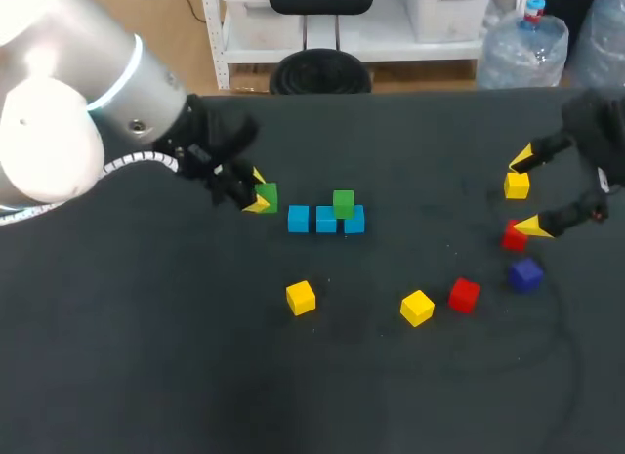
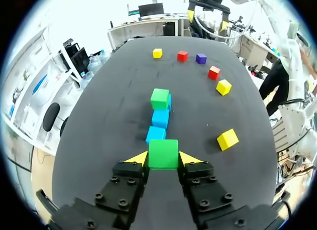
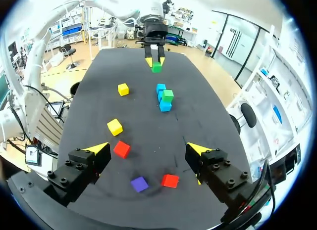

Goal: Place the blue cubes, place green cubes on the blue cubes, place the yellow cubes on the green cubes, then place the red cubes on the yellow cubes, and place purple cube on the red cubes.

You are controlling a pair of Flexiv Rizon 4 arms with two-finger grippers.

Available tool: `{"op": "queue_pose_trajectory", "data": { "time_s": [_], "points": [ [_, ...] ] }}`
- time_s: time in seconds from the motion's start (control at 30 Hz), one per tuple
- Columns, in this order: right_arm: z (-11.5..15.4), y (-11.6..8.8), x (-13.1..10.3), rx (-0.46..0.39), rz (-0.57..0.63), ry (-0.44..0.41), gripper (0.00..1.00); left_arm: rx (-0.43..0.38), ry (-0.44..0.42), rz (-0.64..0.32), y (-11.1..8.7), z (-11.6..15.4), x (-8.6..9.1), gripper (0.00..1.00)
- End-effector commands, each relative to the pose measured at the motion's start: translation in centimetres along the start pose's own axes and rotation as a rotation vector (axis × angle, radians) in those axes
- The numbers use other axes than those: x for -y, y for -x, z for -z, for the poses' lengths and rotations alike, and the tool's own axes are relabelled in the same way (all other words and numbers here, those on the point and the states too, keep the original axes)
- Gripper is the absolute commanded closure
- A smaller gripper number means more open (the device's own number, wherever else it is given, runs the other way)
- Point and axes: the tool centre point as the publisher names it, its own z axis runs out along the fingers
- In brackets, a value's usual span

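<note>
Two arms hung over the black table (image 1: 195,376) in the head view: the left arm (image 1: 68,103) entered from ten o'clock and the right arm (image 1: 601,132) from three o'clock. The left gripper (image 2: 164,158) was clamped on a green cube (image 2: 163,151), just at nine o'clock of a row of three blue cubes (image 1: 325,220). A second green cube (image 1: 343,202) sat on the row's three o'clock end.

The right gripper (image 3: 147,149) stood wide apart and gripped nothing. A yellow cube (image 1: 517,185) showed between its tips from above. A red cube (image 1: 514,236) lay near one tip, with the purple cube (image 1: 525,274) at its six o'clock.

At six o'clock of the row lay a second yellow cube (image 1: 301,298). At five o'clock lay a third yellow cube (image 1: 417,308), with a second red cube (image 1: 464,295) just beside it.
</note>
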Motion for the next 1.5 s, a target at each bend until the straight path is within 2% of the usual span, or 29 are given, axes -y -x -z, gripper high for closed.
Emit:
{"op": "queue_pose_trajectory", "data": {
  "time_s": [0.03, 1.07, 1.5],
  "points": [
    [-0.1, 0.0, 0.1, 0.002, 0.001, 0.001, 0.00, 0.007, -0.022, -0.013, 0.7, -0.7, -0.8, 1.00],
    [-0.1, 0.0, 0.1, 0.002, 0.001, 0.001, 0.00, 0.078, -0.103, -0.087, 3.9, -4.5, -1.6, 1.00],
    [-0.1, 0.0, 0.1, 0.002, 0.001, 0.001, 0.00, 0.087, -0.121, -0.089, 4.2, -5.5, -1.7, 1.00]
  ]
}}
